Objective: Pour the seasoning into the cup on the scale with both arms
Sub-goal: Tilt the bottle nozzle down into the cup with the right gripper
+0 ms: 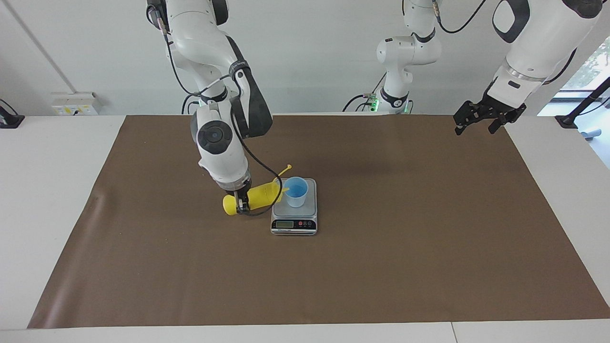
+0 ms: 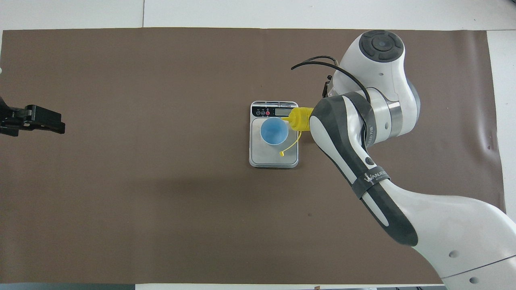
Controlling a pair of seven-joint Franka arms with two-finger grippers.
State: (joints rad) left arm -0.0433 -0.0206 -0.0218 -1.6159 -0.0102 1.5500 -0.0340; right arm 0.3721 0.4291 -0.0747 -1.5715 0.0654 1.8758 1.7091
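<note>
The silver-grey scale (image 1: 310, 208) (image 2: 274, 158) lies mid-table on the brown mat, its black display strip turned away from the robots. The pale blue cup (image 1: 296, 191) (image 2: 274, 131) stands upright on its plate. My right gripper (image 1: 242, 203) is shut on the yellow seasoning bottle (image 1: 260, 195) (image 2: 300, 119), which is tipped on its side with the nozzle at the cup's rim. The cap tether (image 1: 286, 167) (image 2: 290, 147) hangs loose over the plate. In the overhead view the right arm hides its own gripper. My left gripper (image 1: 476, 125) (image 2: 34, 121) waits, open and empty, raised over the mat's edge at the left arm's end.
The brown mat (image 1: 381, 267) (image 2: 161, 201) covers most of the white table. A third, smaller white arm (image 1: 405, 62) stands at the robots' edge of the table. A wall socket box (image 1: 74, 102) sits at the right arm's end.
</note>
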